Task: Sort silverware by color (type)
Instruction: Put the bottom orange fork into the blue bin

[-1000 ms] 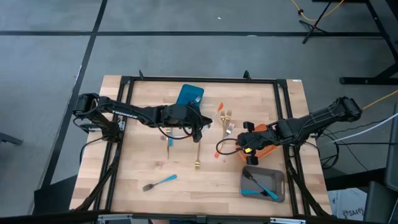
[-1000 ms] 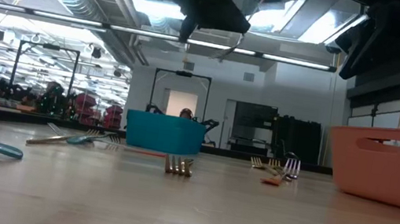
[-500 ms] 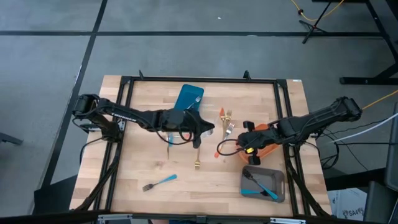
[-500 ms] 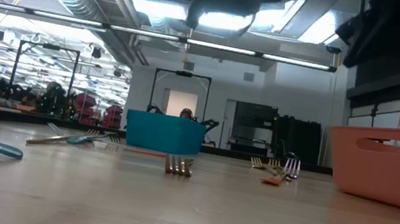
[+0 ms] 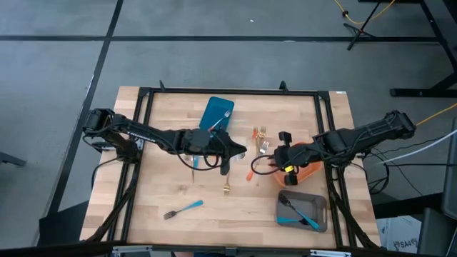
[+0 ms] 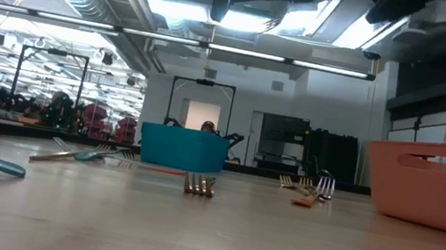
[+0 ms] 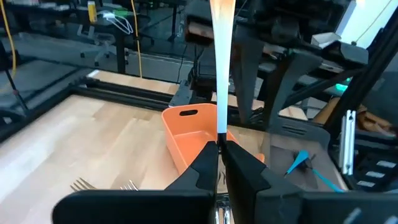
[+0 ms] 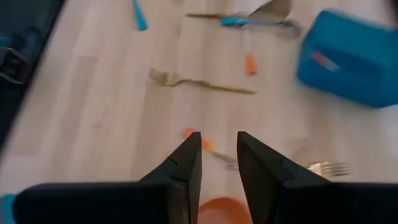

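Orange-handled fork (image 7: 222, 56): our left gripper (image 7: 219, 158) is clenching it by one end, its pale orange handle sticking out past the fingertips.
Left gripper place: we are hovering over the middle of the table (image 5: 164, 193), just right of the blue container (image 5: 216, 113).
Right gripper (image 8: 217, 163): our fingers are standing slightly apart with nothing between them; we are hanging over the orange container (image 5: 308, 165) at the right side of the table.
Gold fork (image 5: 226, 187): it is lying on the wood near the middle, just nearer than our left gripper.
Blue-handled fork (image 5: 183, 208): it is lying alone toward the near left of the table.
Fork cluster (image 5: 261, 141): gold and orange-handled forks are lying between our two grippers.
Grey container (image 5: 303, 209): it is sitting at the near right, holding a blue-handled fork.
Blue container detail: it is resting at the far middle with silverware inside.
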